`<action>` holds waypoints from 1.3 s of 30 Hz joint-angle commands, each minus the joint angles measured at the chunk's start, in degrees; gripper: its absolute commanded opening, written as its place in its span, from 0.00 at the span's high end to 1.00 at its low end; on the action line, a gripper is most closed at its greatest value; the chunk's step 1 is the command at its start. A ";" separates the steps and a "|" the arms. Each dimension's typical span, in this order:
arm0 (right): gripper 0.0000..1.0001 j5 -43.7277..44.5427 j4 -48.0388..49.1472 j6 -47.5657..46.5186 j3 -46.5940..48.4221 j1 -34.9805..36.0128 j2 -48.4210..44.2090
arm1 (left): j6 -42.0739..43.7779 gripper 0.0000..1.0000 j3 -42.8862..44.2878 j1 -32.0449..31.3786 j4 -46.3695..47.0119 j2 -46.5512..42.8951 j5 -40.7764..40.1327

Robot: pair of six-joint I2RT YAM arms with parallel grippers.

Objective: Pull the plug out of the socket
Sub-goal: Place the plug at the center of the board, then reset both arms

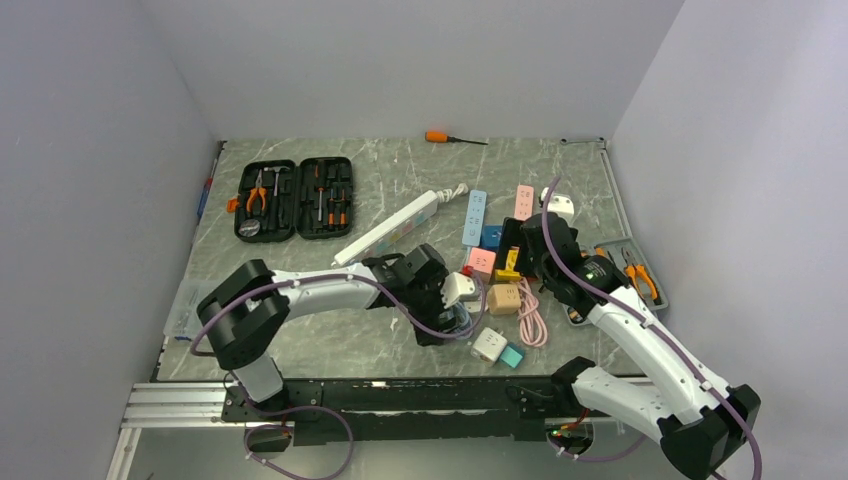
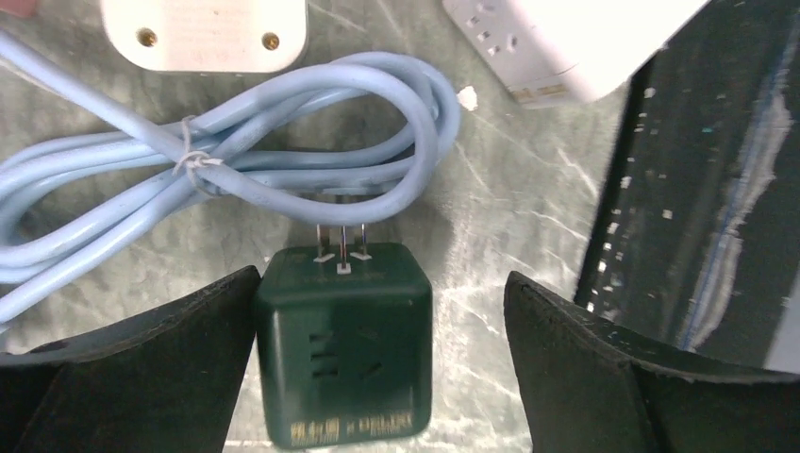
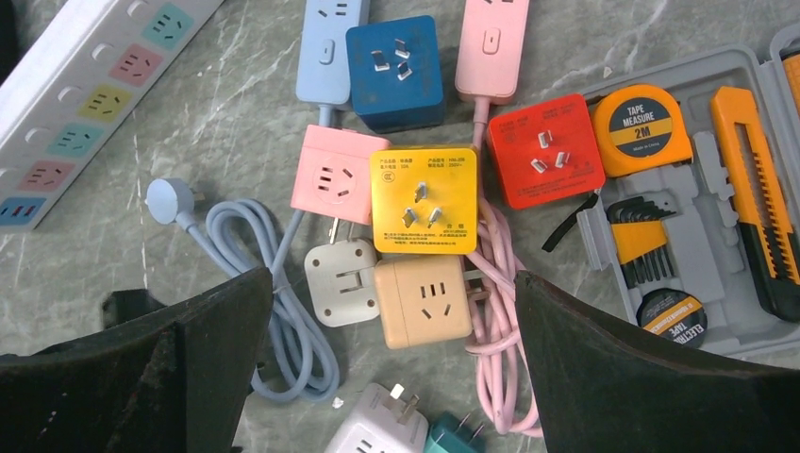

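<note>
Left pincer (image 2: 382, 281) apart around the green cube (image 2: 344, 359) at lower centre, maybe touching it; right pincer (image 3: 393, 276) apart

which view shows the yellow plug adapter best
Right wrist: the yellow adapter sits mid-frame, its label and three prongs facing up and sharp. Top external shows it only as a small yellow patch among the other plugs. Left wrist does not show it.

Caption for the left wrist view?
Open left hand straddling a dark green adapter cube, its prongs toward a light-blue cable.
</note>
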 commanded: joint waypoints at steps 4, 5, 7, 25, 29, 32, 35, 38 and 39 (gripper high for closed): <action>0.00 -0.81 1.02 -0.68 -0.55 -0.38 0.33 | 3.85 0.01 10.19 4.99 -16.93 -7.62 4.28; 0.00 -0.94 1.09 -0.78 -0.58 -0.33 0.30 | 4.44 0.01 11.92 6.12 -19.83 -7.87 4.02; 0.00 -1.39 1.53 -1.12 -0.63 -0.35 0.11 | 6.40 0.01 15.50 8.57 -25.49 -8.34 4.47; 0.00 -0.91 5.50 -5.54 9.71 -2.13 8.16 | 4.44 0.01 18.22 51.11 -25.99 -25.97 -0.49; 0.00 -2.21 6.57 -6.89 13.35 -8.52 11.22 | 1.73 0.01 16.89 60.08 -24.71 -26.02 -0.35; 0.00 -3.28 9.77 -5.80 13.14 -15.59 11.56 | -1.06 0.01 14.99 65.93 -22.37 -25.55 0.60; 0.00 0.58 14.49 -4.61 10.82 -21.31 11.46 | -3.88 0.01 11.93 68.33 -18.51 -26.06 -0.73; 0.00 5.60 22.38 -6.97 6.35 -23.88 11.10 | -6.56 0.01 7.22 68.31 -13.19 -27.78 -3.63; 0.00 7.91 26.15 -8.24 4.77 -24.21 11.23 | -8.24 0.01 5.35 68.28 -11.13 -28.95 -5.26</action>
